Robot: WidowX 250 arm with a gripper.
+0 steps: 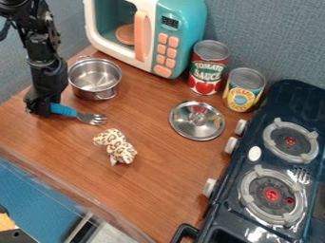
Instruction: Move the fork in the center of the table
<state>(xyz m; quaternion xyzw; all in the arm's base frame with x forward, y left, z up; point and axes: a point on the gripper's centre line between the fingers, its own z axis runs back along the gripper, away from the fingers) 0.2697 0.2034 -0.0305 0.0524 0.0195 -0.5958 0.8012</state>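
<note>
At the left of the table, beside the metal pot, the black gripper [42, 107] is low over the wood, shut on the handle end of the fork [64, 110]. The fork's blue handle comes out to the right of the gripper, and its silver tines point right, just below the pot. The very end of the handle is hidden by the gripper. The brown wooden table [162, 175] carries the scene.
Behind the fork is the metal pot [95, 76]. A leopard-spotted toy [117, 146] lies right of and below the tines. Farther right are a metal lid [196, 120], two cans [208, 67] and the dark stove [244, 171]. A toy microwave [181, 28] stands at the back.
</note>
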